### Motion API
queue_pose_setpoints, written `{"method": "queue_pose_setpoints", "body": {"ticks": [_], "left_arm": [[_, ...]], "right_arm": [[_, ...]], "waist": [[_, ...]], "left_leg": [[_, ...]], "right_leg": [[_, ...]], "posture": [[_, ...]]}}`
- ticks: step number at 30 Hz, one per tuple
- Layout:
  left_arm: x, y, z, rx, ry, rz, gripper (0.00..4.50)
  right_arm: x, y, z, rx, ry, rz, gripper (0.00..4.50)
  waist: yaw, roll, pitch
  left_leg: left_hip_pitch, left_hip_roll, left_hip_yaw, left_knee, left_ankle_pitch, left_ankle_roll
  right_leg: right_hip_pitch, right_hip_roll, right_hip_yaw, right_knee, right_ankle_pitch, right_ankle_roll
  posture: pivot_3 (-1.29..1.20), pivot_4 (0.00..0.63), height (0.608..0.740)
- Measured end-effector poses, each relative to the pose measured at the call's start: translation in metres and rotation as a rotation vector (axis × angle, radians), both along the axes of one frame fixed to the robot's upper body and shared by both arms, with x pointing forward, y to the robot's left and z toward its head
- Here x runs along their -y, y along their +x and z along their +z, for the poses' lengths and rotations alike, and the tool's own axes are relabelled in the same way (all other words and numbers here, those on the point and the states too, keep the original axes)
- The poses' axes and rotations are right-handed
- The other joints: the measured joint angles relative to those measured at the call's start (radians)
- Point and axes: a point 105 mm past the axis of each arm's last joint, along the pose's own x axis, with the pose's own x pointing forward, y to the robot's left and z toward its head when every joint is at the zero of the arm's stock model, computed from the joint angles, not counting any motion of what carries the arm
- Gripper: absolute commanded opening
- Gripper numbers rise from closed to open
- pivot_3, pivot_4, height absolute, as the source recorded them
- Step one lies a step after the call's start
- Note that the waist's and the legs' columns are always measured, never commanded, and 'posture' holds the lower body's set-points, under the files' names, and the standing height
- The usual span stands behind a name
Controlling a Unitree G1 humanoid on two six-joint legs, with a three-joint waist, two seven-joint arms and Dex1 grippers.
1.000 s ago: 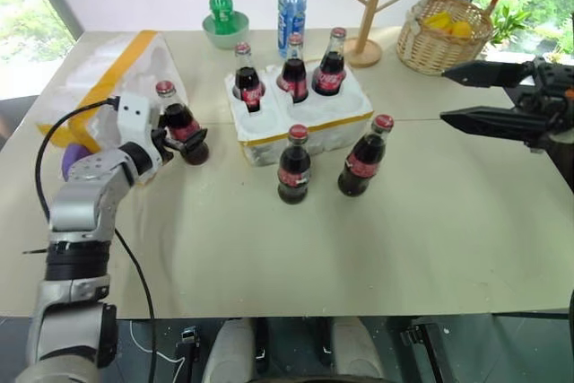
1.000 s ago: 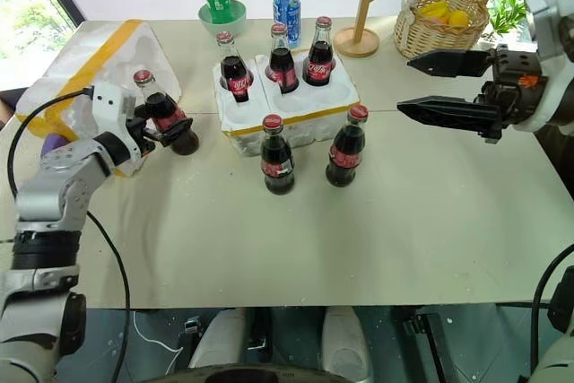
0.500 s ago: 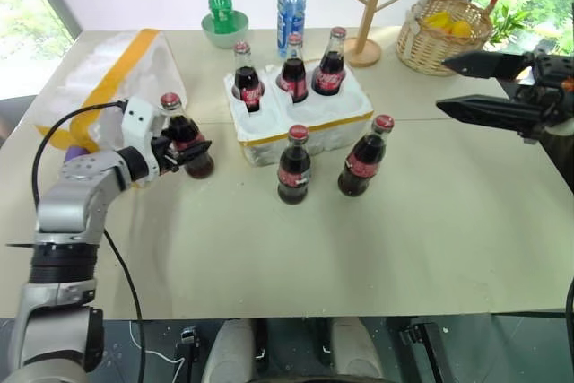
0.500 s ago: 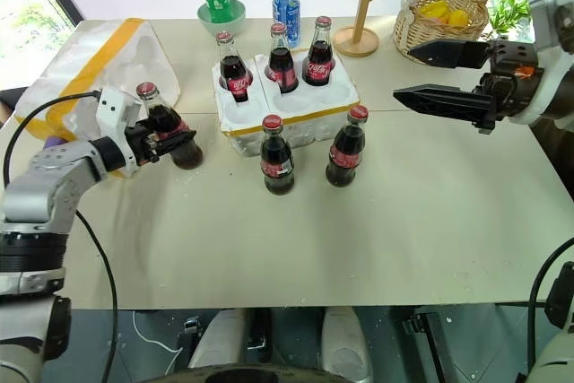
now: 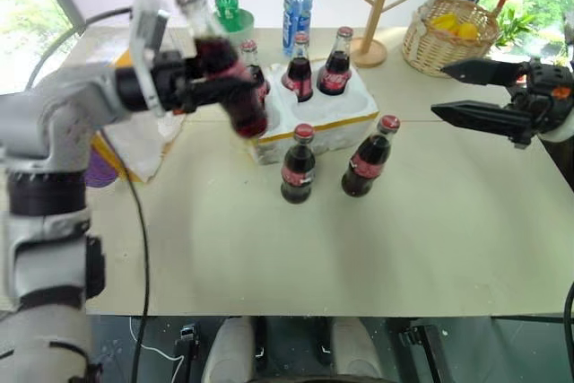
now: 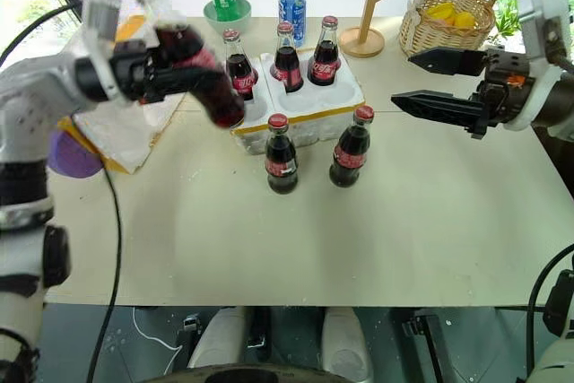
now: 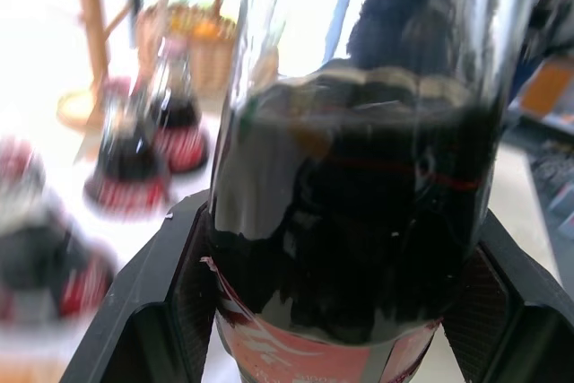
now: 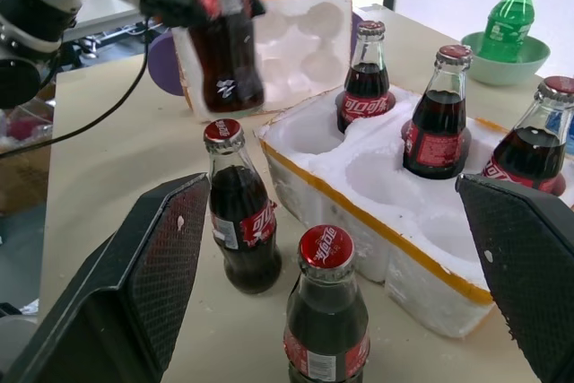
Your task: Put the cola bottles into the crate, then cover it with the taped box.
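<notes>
Now one cola bottle (image 6: 184,51) hangs tilted in the left claw (image 6: 166,69), above the desk (image 6: 404,221) at the crate's (image 6: 305,100) nine o'clock.
Glass, heavy with liquid and slick, it is best clamped low on the body; motion blur softens its label. Three bottles sit in the crate, two stand at its six o'clock. The right claw (image 6: 421,82) is spread empty. The taped box (image 6: 117,132) is partly masked.
</notes>
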Motion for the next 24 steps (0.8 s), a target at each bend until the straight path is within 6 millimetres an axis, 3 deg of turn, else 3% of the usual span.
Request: {"method": "queue_pose_setpoints", "body": {"ticks": [4,9,12,17,24], "left_arm": [[0.033,0.036,0.003,0.009,-0.027,-0.004,2.67],[0.063,0.064,-0.004,0.041,-0.017,0.017,2.67],[0.08,0.069,-0.015,0.024,0.002,-0.012,2.67],[0.091,0.073,-0.049,0.06,0.159,-0.018,2.67],[0.114,0.074,-0.076,0.161,0.33,-0.021,2.67]], "right_arm": [[-0.002,0.0,-0.002,0.014,-0.006,-0.022,4.5],[-0.003,-0.003,-0.009,0.013,-0.003,-0.05,4.5],[-0.003,-0.007,-0.012,0.015,0.003,-0.068,4.5],[0.001,-0.01,-0.017,0.005,0.01,-0.112,4.5],[0.006,-0.009,-0.014,0.035,0.019,-0.166,4.5]], "waist": [[0.005,-0.001,0.0],[0.004,-0.001,0.001],[0.005,-0.001,0.001],[0.006,-0.001,0.001],[0.008,-0.001,0.001]], "left_leg": [[-0.002,0.001,0.0,0.001,0.0,0.0],[-0.006,0.002,0.0,0.005,-0.002,0.003],[-0.017,0.002,-0.001,0.01,-0.003,0.005],[-0.018,0.002,0.0,0.011,-0.003,0.005],[-0.017,0.002,-0.002,0.012,-0.005,0.008]], "right_leg": [[0.0,0.002,0.0,-0.001,0.0,0.0],[-0.002,0.004,0.0,-0.003,0.0,0.001],[-0.01,0.005,-0.001,-0.001,-0.001,0.001],[-0.011,0.004,0.0,-0.002,0.0,0.002],[-0.01,0.004,0.0,-0.001,0.0,0.003]], "posture": [[0.0,0.15,0.74],[0.0,0.15,0.74],[0.0,0.15,0.74],[0.0,0.15,0.74],[0.0,0.15,0.74]]}}
